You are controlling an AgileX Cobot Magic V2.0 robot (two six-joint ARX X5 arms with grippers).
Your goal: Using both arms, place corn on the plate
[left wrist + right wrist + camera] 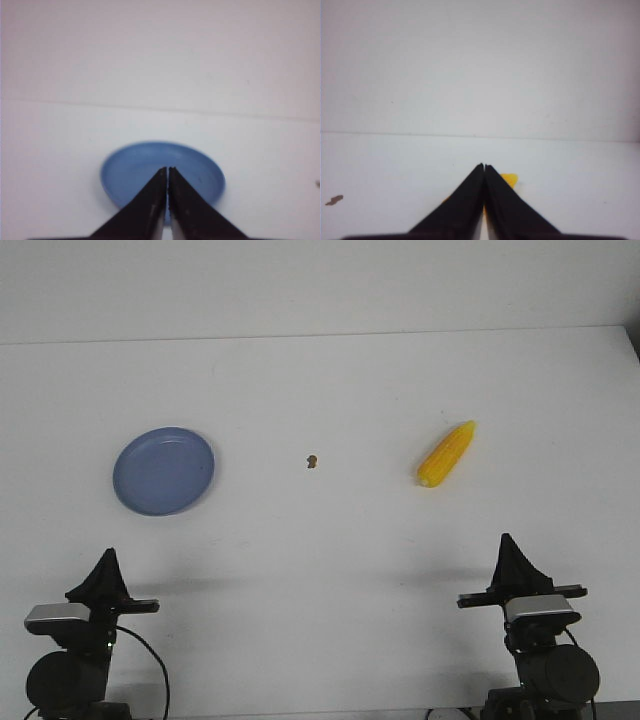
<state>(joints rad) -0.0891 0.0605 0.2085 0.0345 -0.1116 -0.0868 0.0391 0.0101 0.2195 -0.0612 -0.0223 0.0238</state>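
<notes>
both pairs of fingers are pressed together with nothing between them; the left gripper is raised above the near edge of the table, its tips pointing toward the plate, which lies ahead of them and well apart; in the left wrist view the closed fingertips overlap the plate's near rim, with the dish bare; the right gripper mirrors it on the other side, tips meeting in a point; the corn lies flat on the table ahead of the right fingers, untouched, tilted with its narrow end farther away; only a yellow sliver shows behind them; a brown speck lies between plate and corn.
</notes>
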